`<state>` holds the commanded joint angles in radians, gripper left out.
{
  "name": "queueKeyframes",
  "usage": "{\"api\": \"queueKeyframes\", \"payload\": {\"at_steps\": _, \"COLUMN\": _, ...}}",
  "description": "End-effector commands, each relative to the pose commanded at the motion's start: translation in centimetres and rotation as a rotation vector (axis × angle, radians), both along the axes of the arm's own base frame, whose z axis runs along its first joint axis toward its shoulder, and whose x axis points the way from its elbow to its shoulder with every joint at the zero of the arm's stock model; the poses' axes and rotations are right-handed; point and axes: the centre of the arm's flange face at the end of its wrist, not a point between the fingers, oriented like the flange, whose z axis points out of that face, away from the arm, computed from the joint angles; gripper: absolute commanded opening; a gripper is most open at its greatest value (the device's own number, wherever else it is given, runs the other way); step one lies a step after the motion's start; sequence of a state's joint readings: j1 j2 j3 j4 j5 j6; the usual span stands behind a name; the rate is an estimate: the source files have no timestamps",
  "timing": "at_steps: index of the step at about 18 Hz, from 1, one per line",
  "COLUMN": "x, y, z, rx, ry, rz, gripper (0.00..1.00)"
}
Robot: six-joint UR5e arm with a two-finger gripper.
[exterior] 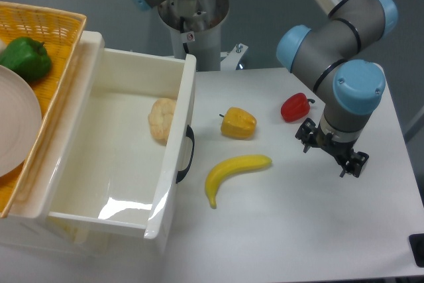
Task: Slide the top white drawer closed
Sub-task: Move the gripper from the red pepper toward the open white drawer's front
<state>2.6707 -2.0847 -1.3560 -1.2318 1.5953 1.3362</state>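
Drawer: the top white drawer (126, 157) is pulled out at the left, a pale bread piece (162, 120) inside.
Gripper: the gripper (333, 154) is held above the table (298, 230), well apart; fingers spread, nothing held.

Top white drawer (112, 157) pulled out, open, w/ a pale bread-like item (162, 120) inside. On table (291, 230): yellow pepper (238, 123), banana (233, 171), red pepper (295, 107). Gripper (333, 154) hangs right of banana, holding nothing, well apart from drawer's black handle (187, 154). Yellow basket (40, 31) at left holds green pepper (25, 58), plate (16, 124).
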Motion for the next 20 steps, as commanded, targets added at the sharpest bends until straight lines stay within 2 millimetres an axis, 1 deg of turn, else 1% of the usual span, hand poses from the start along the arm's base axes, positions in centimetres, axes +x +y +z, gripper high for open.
{"api": "queueKeyframes", "payload": {"at_steps": 1, "x": 0.3, "y": 0.2, "z": -0.2, "rx": -0.002, "ry": -0.002, "rz": 0.002, "gripper": 1.00}}
{"api": "queueKeyframes", "payload": {"at_steps": 4, "x": 0.6, "y": 0.4, "z": 0.0, "rx": -0.001, "ry": -0.001, "rz": 0.009, "gripper": 1.00}}
{"api": "queueKeyframes", "payload": {"at_steps": 7, "x": 3.5, "y": 1.2, "z": -1.7, "rx": -0.062, "ry": -0.015, "rz": -0.008, "gripper": 1.00}}
{"api": "queueKeyframes", "payload": {"at_steps": 8, "x": 4.0, "y": 1.0, "z": -2.1, "rx": -0.101, "ry": -0.005, "rz": -0.013, "gripper": 1.00}}
{"api": "queueKeyframes", "payload": {"at_steps": 9, "x": 4.0, "y": 0.9, "z": -1.9, "rx": -0.132, "ry": 0.013, "rz": -0.015, "gripper": 1.00}}
{"api": "queueKeyframes", "payload": {"at_steps": 10, "x": 4.5, "y": 1.3, "z": -2.0, "rx": -0.149, "ry": 0.024, "rz": -0.015, "gripper": 1.00}}
{"api": "queueKeyframes", "payload": {"at_steps": 13, "x": 6.1, "y": 2.6, "z": -2.0, "rx": -0.162, "ry": 0.044, "rz": 0.056, "gripper": 1.00}}
{"api": "queueKeyframes", "payload": {"at_steps": 14, "x": 7.0, "y": 3.6, "z": -2.1, "rx": -0.159, "ry": 0.045, "rz": 0.073, "gripper": 1.00}}
{"api": "queueKeyframes", "payload": {"at_steps": 15, "x": 7.6, "y": 4.1, "z": -2.0, "rx": -0.156, "ry": 0.047, "rz": 0.075, "gripper": 1.00}}
{"api": "queueKeyframes", "payload": {"at_steps": 17, "x": 8.4, "y": 4.8, "z": -1.2, "rx": -0.135, "ry": 0.055, "rz": 0.104, "gripper": 1.00}}
{"api": "queueKeyframes", "payload": {"at_steps": 19, "x": 9.5, "y": 5.8, "z": -0.7, "rx": -0.096, "ry": 0.043, "rz": 0.161, "gripper": 1.00}}
{"api": "queueKeyframes", "payload": {"at_steps": 20, "x": 9.8, "y": 6.0, "z": -0.5, "rx": -0.070, "ry": 0.030, "rz": 0.188, "gripper": 0.96}}
